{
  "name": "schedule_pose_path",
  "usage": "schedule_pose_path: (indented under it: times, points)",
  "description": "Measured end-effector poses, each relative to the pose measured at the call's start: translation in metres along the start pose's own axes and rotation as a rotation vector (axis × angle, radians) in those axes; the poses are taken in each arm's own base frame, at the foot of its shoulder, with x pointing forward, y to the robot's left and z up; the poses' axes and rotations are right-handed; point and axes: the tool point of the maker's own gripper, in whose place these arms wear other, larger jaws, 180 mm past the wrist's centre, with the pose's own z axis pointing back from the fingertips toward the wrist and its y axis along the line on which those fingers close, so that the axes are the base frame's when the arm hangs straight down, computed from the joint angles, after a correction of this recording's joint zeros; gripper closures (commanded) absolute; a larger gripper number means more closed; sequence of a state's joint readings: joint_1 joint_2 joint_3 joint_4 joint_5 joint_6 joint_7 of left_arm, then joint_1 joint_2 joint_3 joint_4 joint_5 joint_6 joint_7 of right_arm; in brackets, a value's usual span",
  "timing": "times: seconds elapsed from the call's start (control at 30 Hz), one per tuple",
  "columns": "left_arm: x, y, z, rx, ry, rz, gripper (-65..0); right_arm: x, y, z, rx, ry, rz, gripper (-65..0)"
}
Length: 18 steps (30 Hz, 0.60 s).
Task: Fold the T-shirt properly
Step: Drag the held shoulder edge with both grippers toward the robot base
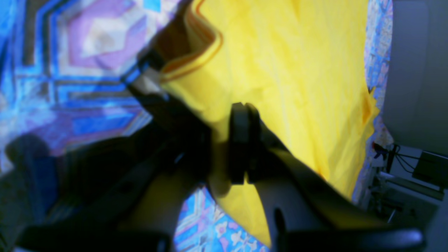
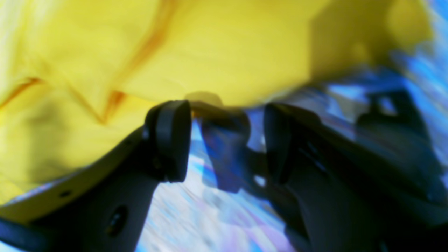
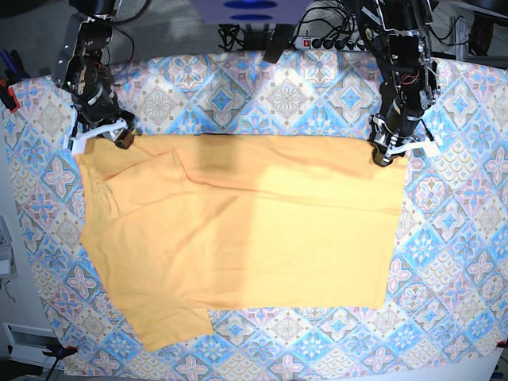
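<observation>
Here our left gripper (image 1: 243, 143) has its jaws pressed together, with a fold of the shirt (image 1: 280, 70) apparently pinched between them; the view is blurred, so we judge that from the yellow cloth wrapping around the pads. Our right gripper (image 2: 224, 140) stands with its jaws well apart and nothing between them, the shirt's edge lying just beyond the tips.

In the base view the left gripper (image 3: 401, 147) sits at the shirt's far right corner, and the right gripper (image 3: 99, 133) at its far left corner, near a sleeve. The shirt (image 3: 254, 230) lies spread over the patterned cloth (image 3: 444, 254), its far edge straight between the two arms, one sleeve pointing toward the near left.

We judge it light, soft and limp: it will sag and crease between grips, and a single layer may slip free. Corners, hems and shoulder seams look like the safest holds.

It is plain yellow-orange, mostly smooth, with slight diagonal wrinkles near the left. We see no lettering here.
</observation>
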<state>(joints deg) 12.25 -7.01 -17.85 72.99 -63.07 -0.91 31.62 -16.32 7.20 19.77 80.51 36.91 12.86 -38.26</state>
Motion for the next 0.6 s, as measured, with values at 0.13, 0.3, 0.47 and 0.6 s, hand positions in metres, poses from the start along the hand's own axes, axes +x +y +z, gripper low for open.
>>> schedule_pose_path:
  times: [0.13,0.3,0.47,0.6]
  points:
    - [0.001,0.0,0.0,0.0,-0.005,0.0,-9.3,0.007,0.003,-0.01,0.045,-0.022,-0.102,-32.9]
    - [0.0,0.0,0.0,-0.001,-0.002,-0.001,-9.1,0.019,0.009,-0.025,0.064,-0.042,-0.143,-29.4]
    - [0.0,0.002,0.001,0.004,-0.002,-0.001,-4.1,0.019,0.007,-0.028,0.053,-0.031,-0.151,-6.2]
    - [-0.009,0.012,0.008,0.012,0.017,0.004,0.0,0.012,-0.012,-0.018,0.023,-0.027,-0.205,0.0]
